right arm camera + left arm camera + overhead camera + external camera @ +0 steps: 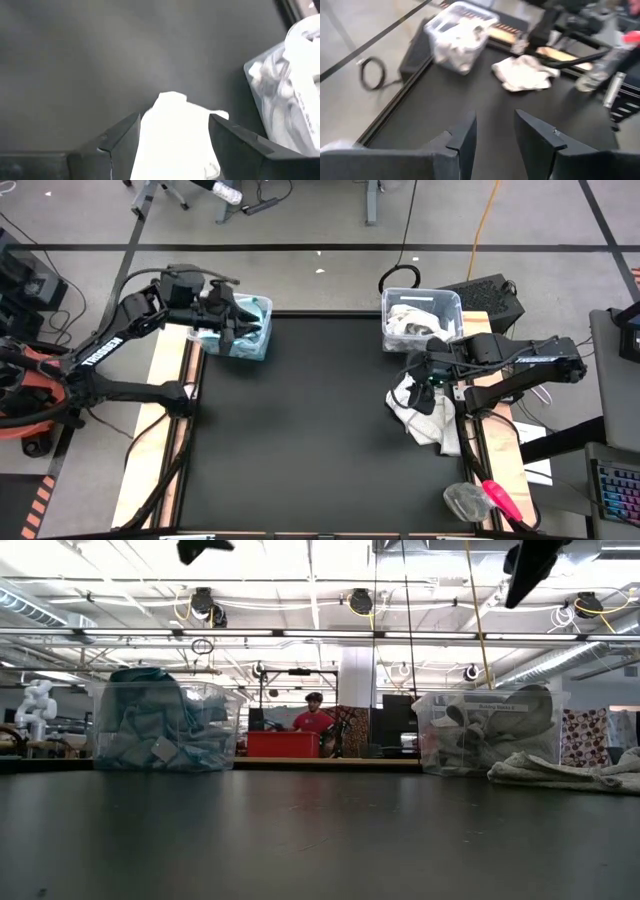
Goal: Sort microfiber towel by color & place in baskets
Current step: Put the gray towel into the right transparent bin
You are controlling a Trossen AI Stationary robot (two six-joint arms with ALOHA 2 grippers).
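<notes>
- At the table's far left corner, my left gripper (pixel 243 323) hangs over the basket of teal towels (pixel 240 330), its fingers (pixel 462 140) parted with nothing between them.
- Teal towels (pixel 160 725) fill that basket nearly to its rim.
- On the right side of the black mat (pixel 320 440), my right gripper (pixel 425 385) hovers above a heap of white towels (pixel 430 415), jaws partly open well above the cloth.
- From my right wrist the white cloth (pixel 172 135) shows bright between my two fingers (pixel 117 142); they do not touch it, though the glare hides the edges.
- Just beyond that heap, at the far right corner, stands the second basket (pixel 422 315), holding white towels (pixel 480 735).
- The heap lies near this basket but apart from it, flat on the mat.
- A clear bottle with a pink cap (pixel 480 498) lies at the near right edge, well apart from the towels.
- Across the room behind the table, a person in a red top (pixel 315 718) sits by a red box.
</notes>
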